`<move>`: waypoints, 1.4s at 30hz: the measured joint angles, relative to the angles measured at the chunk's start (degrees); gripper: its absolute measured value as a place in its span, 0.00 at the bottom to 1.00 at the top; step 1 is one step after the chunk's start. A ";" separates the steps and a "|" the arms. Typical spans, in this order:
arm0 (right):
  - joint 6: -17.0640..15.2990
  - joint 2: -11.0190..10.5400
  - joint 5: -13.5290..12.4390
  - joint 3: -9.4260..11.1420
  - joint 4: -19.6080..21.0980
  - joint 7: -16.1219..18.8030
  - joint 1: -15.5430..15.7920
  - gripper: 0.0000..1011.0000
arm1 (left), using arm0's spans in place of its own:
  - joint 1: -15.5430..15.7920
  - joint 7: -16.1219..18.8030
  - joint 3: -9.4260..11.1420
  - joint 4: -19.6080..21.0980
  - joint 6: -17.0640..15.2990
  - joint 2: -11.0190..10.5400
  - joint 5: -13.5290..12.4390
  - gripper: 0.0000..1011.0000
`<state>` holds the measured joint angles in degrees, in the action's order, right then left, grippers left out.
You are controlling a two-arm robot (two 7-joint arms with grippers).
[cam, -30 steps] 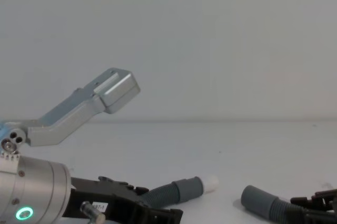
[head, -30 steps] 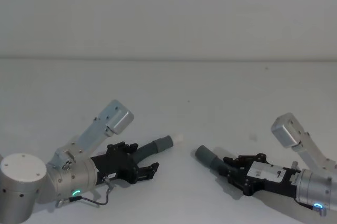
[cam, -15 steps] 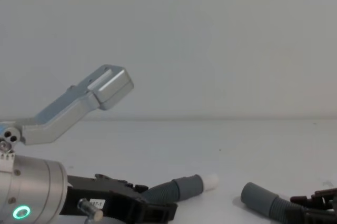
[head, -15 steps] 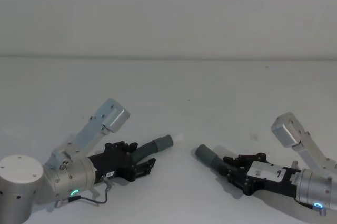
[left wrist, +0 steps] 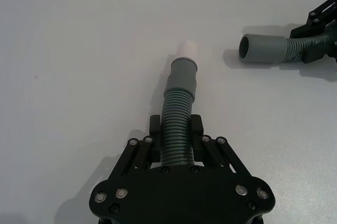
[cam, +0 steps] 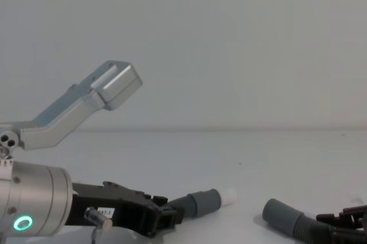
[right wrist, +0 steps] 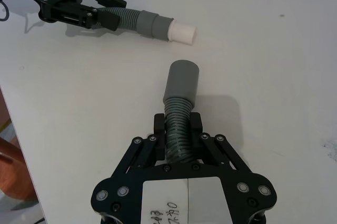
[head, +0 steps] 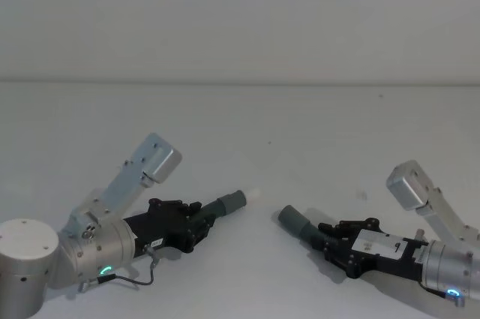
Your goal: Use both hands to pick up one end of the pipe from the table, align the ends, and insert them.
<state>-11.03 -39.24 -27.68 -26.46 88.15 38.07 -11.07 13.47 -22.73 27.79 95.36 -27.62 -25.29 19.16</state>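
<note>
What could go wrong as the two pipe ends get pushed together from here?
The white tip and the plain-mouthed cuff sit offset and angled, so the tip may hit the rim. The left gripper and right gripper clamp flexible corrugated hose behind the cuffs, which may buckle.

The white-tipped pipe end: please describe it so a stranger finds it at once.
On the white table, look beyond the left gripper, which grips the corrugated pipe. The grey cuff there ends in a narrow white tip; the other cuff, by the right gripper, has an open mouth.
</note>
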 joint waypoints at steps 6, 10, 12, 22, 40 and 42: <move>0.00 0.00 0.02 0.00 0.00 0.00 0.00 0.26 | -0.03 0.05 -0.14 0.10 0.21 0.02 0.15 0.31; -0.01 0.00 0.03 0.00 0.00 0.00 0.00 0.26 | -0.05 0.09 -0.21 0.16 0.28 0.04 0.21 0.31; -0.01 0.00 0.02 0.00 0.00 0.00 0.00 0.26 | -0.06 0.10 -0.24 0.17 0.32 0.05 0.24 0.31; 0.11 -0.04 0.04 0.00 0.06 -0.03 0.00 0.26 | -0.06 0.12 -0.18 0.24 0.52 -0.06 0.28 0.31; 5.38 -3.07 3.30 0.73 4.27 -0.64 -0.75 0.26 | 2.12 -4.30 3.17 1.83 7.11 -5.02 -5.58 0.31; 6.10 -3.81 4.24 0.69 4.99 -0.27 -1.14 0.26 | 2.66 -5.15 3.85 2.17 8.43 -6.03 -6.99 0.31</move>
<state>-4.93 -43.04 -23.44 -25.77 93.14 37.80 -12.21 16.12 -27.88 31.64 97.53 -19.19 -31.32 12.17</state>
